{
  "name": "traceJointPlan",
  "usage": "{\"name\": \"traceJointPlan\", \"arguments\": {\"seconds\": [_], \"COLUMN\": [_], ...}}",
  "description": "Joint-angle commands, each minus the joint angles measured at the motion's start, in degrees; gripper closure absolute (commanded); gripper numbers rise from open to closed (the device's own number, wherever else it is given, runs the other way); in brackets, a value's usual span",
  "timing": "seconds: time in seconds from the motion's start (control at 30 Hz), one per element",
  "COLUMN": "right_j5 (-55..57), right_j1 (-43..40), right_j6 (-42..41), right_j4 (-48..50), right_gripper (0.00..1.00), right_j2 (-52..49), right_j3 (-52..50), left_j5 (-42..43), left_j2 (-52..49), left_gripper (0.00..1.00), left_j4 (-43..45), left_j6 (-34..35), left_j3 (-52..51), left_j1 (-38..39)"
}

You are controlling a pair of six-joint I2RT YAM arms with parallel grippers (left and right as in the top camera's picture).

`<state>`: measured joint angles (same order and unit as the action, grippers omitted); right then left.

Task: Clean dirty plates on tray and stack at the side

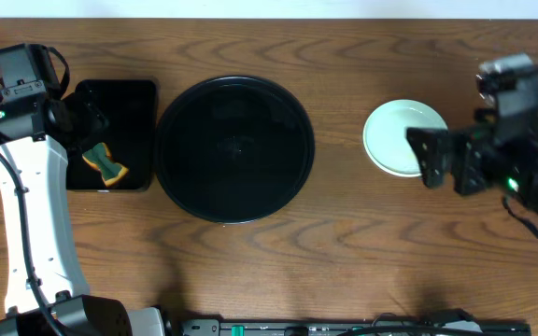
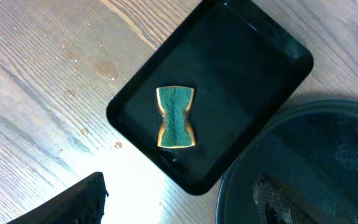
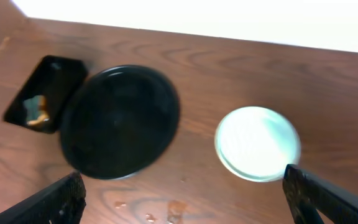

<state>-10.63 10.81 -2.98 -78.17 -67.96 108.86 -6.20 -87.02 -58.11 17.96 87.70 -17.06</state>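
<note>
Large round glossy black tray [image 1: 236, 149] sits centre of the overhead frame on the brown wooden table [image 1: 344, 252]. Pale blue-green round plates [image 1: 404, 138] lie on the table right of centre, off the tray and apart from its rim. They look stacked, count unclear; top face shows clean, no sauce streaks visible. Small rectangular black tray [image 1: 110, 135] is just left of the round one, with a green-and-yellow hourglass sponge [image 2: 175, 117] lying flat inside. Left gripper [image 2: 179, 186] hangs above the rectangular tray, jaws spread, nothing between them. Right gripper [image 3: 182, 177] is at the right edge of the plates, fingers [image 3: 61, 199] wide apart, holding nothing
</note>
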Motion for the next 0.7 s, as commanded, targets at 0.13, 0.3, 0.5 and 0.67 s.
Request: {"name": "traceJointPlan", "arguments": {"seconds": [0.13,0.3,0.5,0.67], "right_j5": [17.0,10.47,4.5,3.82], "right_j1": [0.13,-1.77,-3.32,-3.82], "right_j6": [-6.23,9.53,12.87,7.17], "right_j4": [2.27,21.09,44.61,60.17], "right_gripper": [0.01,0.01,0.01,0.01], "right_j2": [7.19,17.27,30.47,40.61], "right_j3": [-5.88,-25.81,-52.94,-73.72], "left_j5": [-0.5,-0.5,-0.5,-0.5], "left_j2": [-0.22,-0.22,-0.22,-0.22], "left_gripper": [0.22,0.22,0.22,0.22], "left_j4": [-0.13,-0.13,-0.13,-0.13], "left_j6": [-0.33,-0.33,-0.33,-0.33], "left_j3": [0.39,0.39,0.39,0.39], "left_j1": [-0.22,-0.22,-0.22,-0.22]}}
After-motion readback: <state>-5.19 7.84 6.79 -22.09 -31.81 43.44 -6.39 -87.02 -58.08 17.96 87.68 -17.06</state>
